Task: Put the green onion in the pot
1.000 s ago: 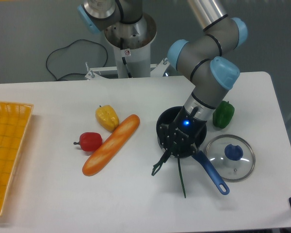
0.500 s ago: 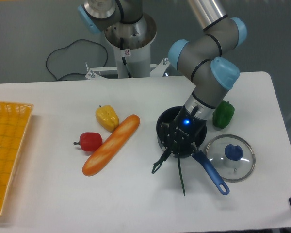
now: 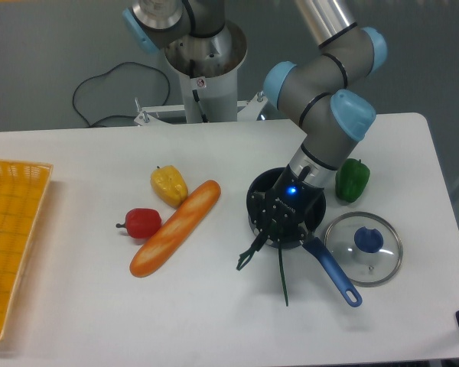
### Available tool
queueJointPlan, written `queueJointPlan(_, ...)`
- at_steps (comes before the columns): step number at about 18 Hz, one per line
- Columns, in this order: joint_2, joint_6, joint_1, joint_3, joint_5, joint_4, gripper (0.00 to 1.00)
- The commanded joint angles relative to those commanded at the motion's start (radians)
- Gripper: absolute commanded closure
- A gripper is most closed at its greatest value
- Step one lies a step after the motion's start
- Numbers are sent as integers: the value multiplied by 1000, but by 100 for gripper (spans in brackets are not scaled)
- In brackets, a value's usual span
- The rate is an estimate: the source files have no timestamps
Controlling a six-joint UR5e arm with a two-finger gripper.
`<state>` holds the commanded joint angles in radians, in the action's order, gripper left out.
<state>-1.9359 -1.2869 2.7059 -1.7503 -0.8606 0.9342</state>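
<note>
The pot [image 3: 262, 189] is a small black saucepan near the table's middle right, its blue handle [image 3: 333, 272] pointing toward the front right. My gripper [image 3: 277, 232] hangs over the pot's front rim, shut on the green onion [image 3: 281, 269]. The onion's dark stalks trail out of the fingers, one tip curling left and one long stalk pointing toward the table's front edge. Most of the pot's inside is hidden by the gripper body.
A glass lid with a blue knob [image 3: 363, 247] lies right of the pot. A green bell pepper [image 3: 352, 180] sits behind it. Left of the pot are a baguette [image 3: 176, 227], a yellow pepper [image 3: 169, 185] and a red pepper [image 3: 141, 222]. A yellow basket [image 3: 11, 237] sits at the far left.
The gripper and the onion have shifted slightly left and up; the stalk tips sit a little higher than before.
</note>
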Motion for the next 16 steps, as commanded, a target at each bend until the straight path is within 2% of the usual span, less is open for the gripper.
queueJointPlan(16,-2,-20,5,-3,-2,0,100)
